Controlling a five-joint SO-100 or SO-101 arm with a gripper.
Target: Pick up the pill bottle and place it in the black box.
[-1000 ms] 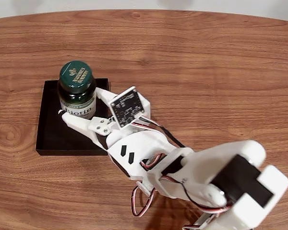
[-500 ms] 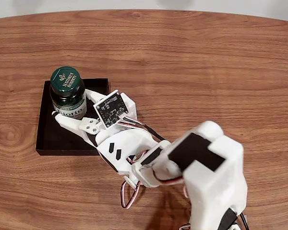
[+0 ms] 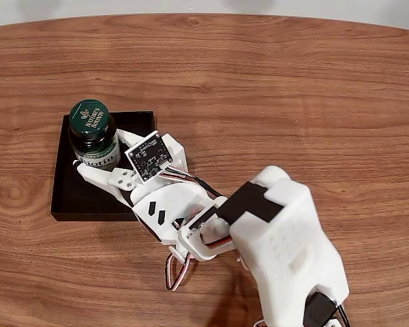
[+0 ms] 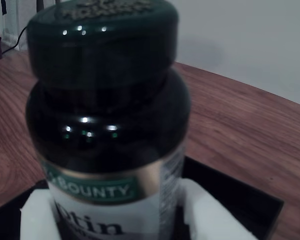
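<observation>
the pill bottle (image 3: 93,136) was held upright between the closed fingers of the gripper (image 3: 101,162) over the black box's (image 3: 71,197) far part; release judged outstanding.

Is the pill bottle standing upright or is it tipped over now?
Upright. The pill bottle has its green cap on top, label text level in the wrist view, held between the pincer fingers over the black box.

Fixed view bright and sharp; wrist view dim, blurred
</observation>
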